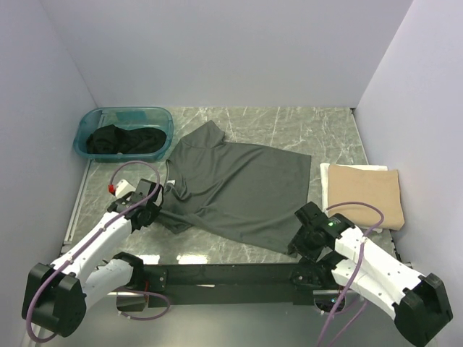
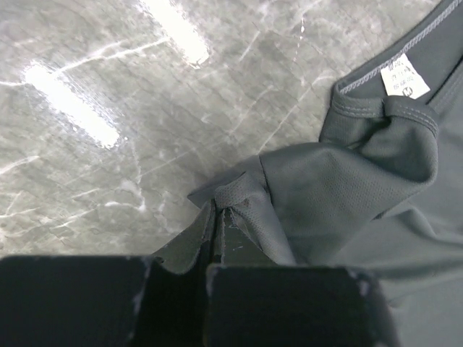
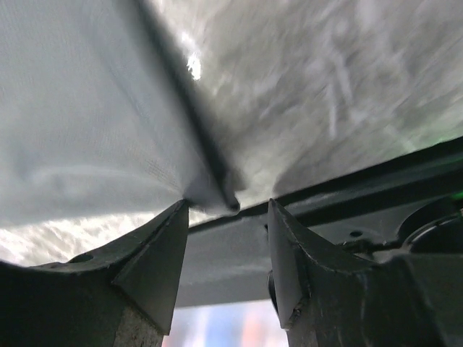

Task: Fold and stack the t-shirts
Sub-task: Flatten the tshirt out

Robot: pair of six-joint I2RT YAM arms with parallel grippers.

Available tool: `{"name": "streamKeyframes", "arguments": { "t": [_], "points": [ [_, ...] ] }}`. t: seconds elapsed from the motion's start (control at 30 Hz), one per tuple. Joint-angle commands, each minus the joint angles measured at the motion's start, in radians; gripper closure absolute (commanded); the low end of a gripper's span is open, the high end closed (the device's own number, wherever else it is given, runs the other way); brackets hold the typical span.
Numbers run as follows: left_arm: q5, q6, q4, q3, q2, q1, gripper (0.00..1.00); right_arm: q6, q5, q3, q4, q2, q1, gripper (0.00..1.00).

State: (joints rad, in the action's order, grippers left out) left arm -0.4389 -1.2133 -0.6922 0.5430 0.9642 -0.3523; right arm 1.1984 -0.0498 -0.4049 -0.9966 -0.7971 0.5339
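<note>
A dark grey-olive t-shirt (image 1: 239,188) lies spread on the marble table, its white neck label (image 2: 404,75) visible in the left wrist view. My left gripper (image 1: 153,210) is shut on a fold of this shirt (image 2: 304,195) near its left sleeve; the jaws pinch the cloth. My right gripper (image 1: 298,242) is open at the shirt's near right corner (image 3: 210,191), the corner lying just ahead of the fingertips (image 3: 173,217). A folded tan t-shirt (image 1: 365,194) lies at the right. Black shirts (image 1: 123,141) fill the tub.
A teal plastic tub (image 1: 94,123) stands at the back left. A black rail (image 1: 231,275) runs along the near edge between the arm bases. White walls enclose the table on three sides.
</note>
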Motion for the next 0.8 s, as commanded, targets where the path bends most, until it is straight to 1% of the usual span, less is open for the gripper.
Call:
{"name": "streamKeyframes", "arguments": {
  "t": [0.0, 0.13, 0.3, 0.4, 0.43, 0.5, 0.7, 0.77],
  "points": [
    [0.032, 0.026, 0.036, -0.017, -0.01, 0.006, 0.99, 0.05, -0.022, -0.018, -0.016, 0.007, 0.054, 0.45],
    [0.054, 0.026, 0.046, -0.031, -0.021, 0.006, 0.99, 0.056, -0.022, -0.038, -0.031, 0.009, 0.078, 0.45],
    [0.054, 0.026, 0.033, -0.029, -0.036, 0.006, 0.99, 0.087, -0.045, 0.001, 0.003, 0.01, 0.109, 0.45],
    [0.069, 0.032, 0.046, -0.041, -0.054, 0.006, 0.99, 0.099, -0.027, 0.018, 0.015, 0.018, 0.113, 0.46],
    [0.071, 0.032, 0.045, -0.041, -0.059, 0.006, 0.99, 0.099, -0.033, 0.024, 0.024, 0.018, 0.115, 0.49],
    [0.075, 0.032, 0.04, -0.043, -0.062, 0.006, 0.99, 0.105, -0.045, 0.049, 0.05, 0.016, 0.115, 0.51],
    [0.094, 0.034, 0.046, -0.052, -0.073, 0.006, 0.99, 0.112, 0.028, 0.046, 0.081, 0.01, 0.117, 0.51],
    [0.104, 0.034, 0.045, -0.054, -0.073, 0.006, 0.99, 0.107, 0.03, 0.049, 0.101, -0.004, 0.115, 0.52]
  ]
}}
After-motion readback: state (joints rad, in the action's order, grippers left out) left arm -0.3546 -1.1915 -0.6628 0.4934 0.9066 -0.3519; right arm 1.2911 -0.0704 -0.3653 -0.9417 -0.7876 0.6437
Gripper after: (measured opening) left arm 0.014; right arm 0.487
